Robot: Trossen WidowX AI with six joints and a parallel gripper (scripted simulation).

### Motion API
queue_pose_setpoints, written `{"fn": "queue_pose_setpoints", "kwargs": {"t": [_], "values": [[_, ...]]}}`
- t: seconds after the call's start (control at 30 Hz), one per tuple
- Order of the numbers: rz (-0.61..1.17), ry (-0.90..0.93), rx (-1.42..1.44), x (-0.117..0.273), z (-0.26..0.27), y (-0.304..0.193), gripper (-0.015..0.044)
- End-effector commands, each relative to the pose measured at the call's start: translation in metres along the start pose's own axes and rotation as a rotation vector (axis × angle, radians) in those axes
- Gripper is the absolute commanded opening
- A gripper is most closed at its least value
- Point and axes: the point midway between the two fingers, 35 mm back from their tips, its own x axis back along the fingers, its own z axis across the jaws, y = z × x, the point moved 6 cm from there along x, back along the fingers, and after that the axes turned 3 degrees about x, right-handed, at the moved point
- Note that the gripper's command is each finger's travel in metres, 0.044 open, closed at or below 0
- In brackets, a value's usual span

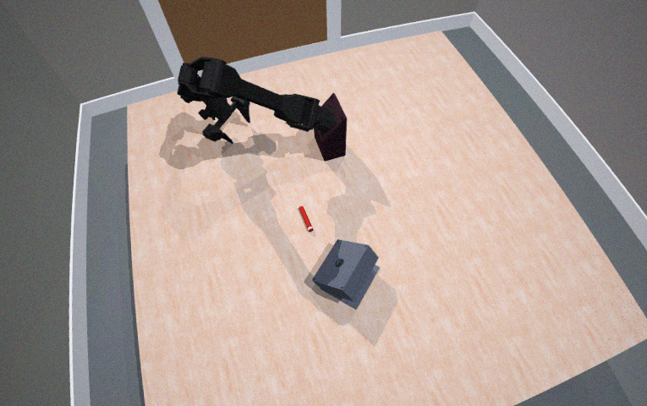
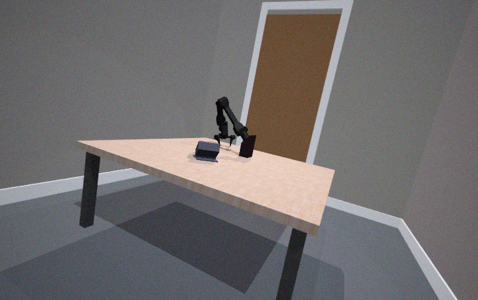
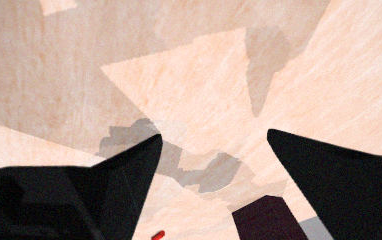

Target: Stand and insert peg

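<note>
arm bent, elbow high | gripper (image 1: 240, 131) (image 2: 224, 145) (image 3: 213, 136) open, pointing down

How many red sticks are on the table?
1. The red stick lies on the table, near the gray block. Another could be hidden behind the block or the arm.

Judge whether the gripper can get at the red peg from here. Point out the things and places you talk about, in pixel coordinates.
Probably yes: the open gripper (image 1: 231, 131) (image 2: 224, 145) (image 3: 213, 136) holds nothing, and nothing visible stands between it and the peg (image 1: 305, 218) (image 3: 158, 235).
</note>
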Motion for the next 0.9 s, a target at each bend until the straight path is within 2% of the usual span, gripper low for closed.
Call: {"fn": "queue_pose_setpoints", "kwargs": {"t": [0.0, 0.5, 0.87], "values": [[-0.043, -0.011, 0.095, 0.004, 0.014, 0.002, 0.0440], [-0.191, -0.030, 0.397, 0.014, 0.080, 0.000, 0.0440], [-0.244, 0.030, 0.592, 0.018, 0.131, -0.013, 0.0440]]}}
